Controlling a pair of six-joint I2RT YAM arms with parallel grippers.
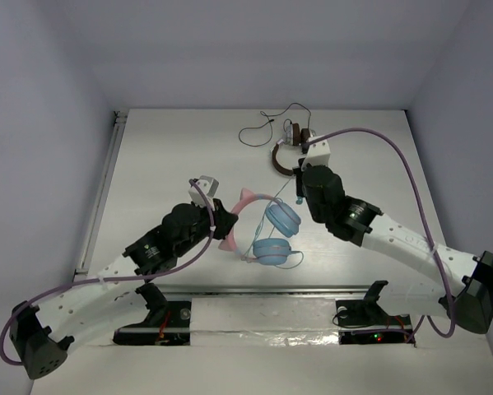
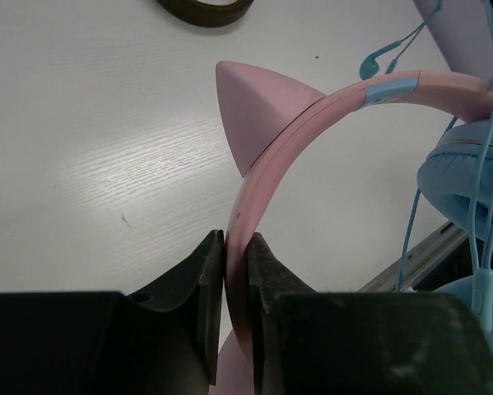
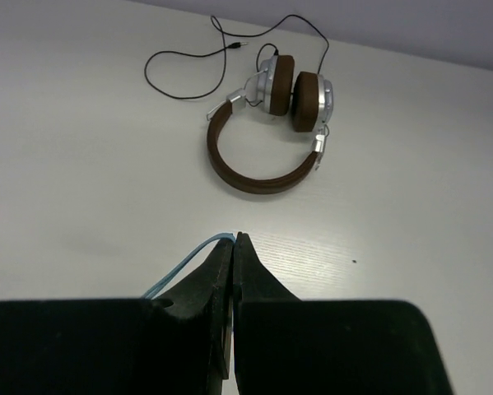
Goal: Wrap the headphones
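The headphones (image 1: 272, 233) hang in the air over mid-table, with a pink cat-ear headband (image 2: 304, 123) and light blue ear cups (image 1: 281, 218). My left gripper (image 2: 236, 247) is shut on the headband just below one cat ear (image 2: 254, 111); in the top view that gripper (image 1: 223, 224) is at the band's left side. My right gripper (image 3: 233, 241) is shut on the thin light blue cable (image 3: 184, 265), which leaves its tips to the left. From above, the cable (image 1: 271, 197) arcs from the cups up to the right gripper (image 1: 299, 197).
Brown-and-silver headphones (image 3: 271, 123) with a black cable (image 3: 193, 62) lie at the far side, just beyond my right gripper; from above these brown headphones (image 1: 286, 152) are partly hidden by the right wrist. A rail (image 1: 98, 193) runs along the table's left edge.
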